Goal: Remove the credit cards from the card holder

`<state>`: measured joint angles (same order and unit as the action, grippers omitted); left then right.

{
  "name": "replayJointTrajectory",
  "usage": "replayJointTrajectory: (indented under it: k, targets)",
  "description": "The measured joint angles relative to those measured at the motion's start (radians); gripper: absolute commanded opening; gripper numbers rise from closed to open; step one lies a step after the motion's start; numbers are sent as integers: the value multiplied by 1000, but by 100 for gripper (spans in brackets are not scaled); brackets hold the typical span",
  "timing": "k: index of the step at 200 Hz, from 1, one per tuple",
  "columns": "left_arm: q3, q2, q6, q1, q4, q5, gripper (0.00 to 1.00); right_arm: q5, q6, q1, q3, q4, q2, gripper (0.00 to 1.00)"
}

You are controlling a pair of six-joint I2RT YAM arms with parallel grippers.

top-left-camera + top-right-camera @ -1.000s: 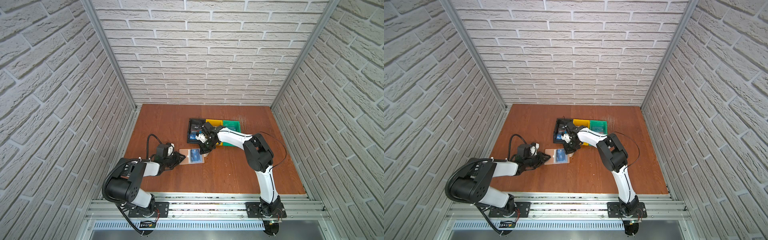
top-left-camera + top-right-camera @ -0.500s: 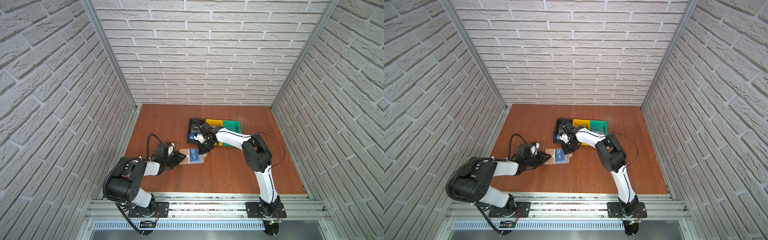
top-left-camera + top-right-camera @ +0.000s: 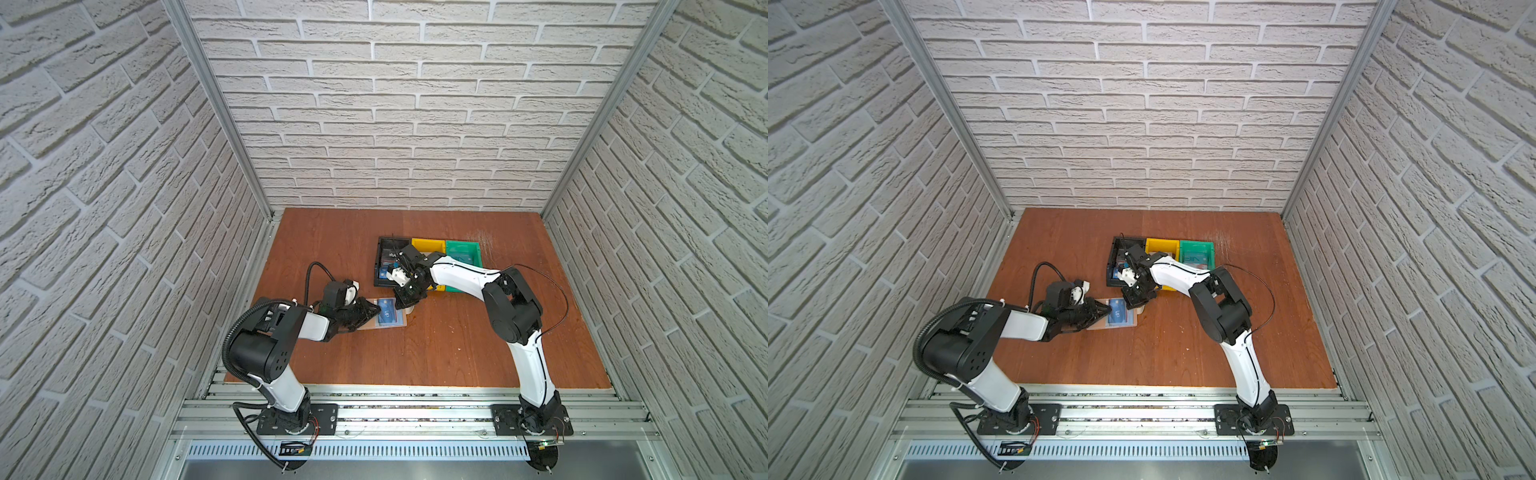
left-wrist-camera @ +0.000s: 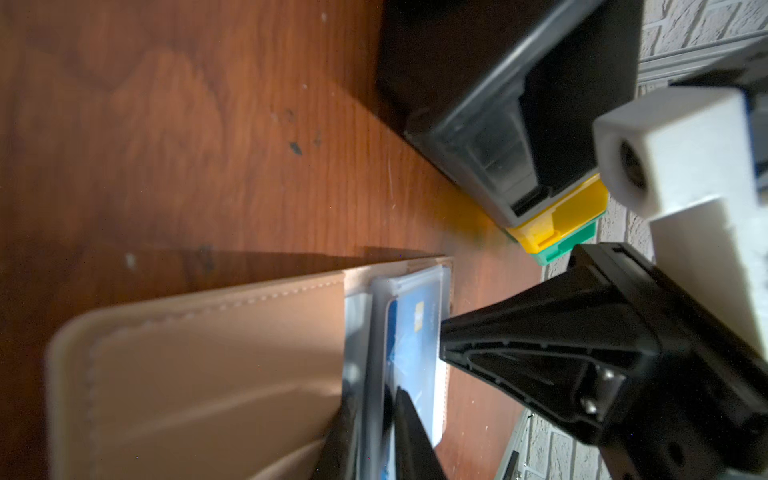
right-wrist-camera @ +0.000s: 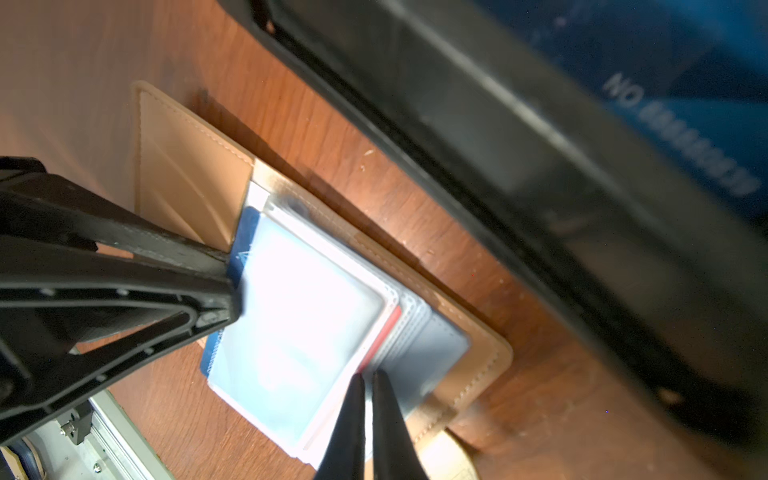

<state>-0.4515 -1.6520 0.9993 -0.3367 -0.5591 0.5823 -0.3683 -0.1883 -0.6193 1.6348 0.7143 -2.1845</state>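
Tan card holder (image 4: 208, 374) apparently in left pincer (image 4: 375, 405).

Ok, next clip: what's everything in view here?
Wooden table: one, reddish-brown, inside white brick-pattern walls.
Open leatherette card holder: one, tan, lying left of centre.
Clear plastic sleeves: a stack, transparent, inside the holder.
Blue plastic credit card: one, in the top sleeve.
Red-edged card: one, only its edge shows, in a lower sleeve.
Plastic bins: three, black, yellow, green, in a row beyond the holder.
Blue printed card: one, inside the black bin.
Left gripper: black, shut on the sleeves' edge.
Right gripper: black, shut, tips at the sleeves' other edge.
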Motion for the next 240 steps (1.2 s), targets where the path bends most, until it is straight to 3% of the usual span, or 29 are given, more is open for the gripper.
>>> replayJointTrajectory:
  k: [59,240]
  targets:
    - [21,54,-10,0,44,-17,20,-3,0,0,0,0,-1,9]
    - [-29,6,-42,-17,73,-13,16,-8,1,2,0,0,-2,9]
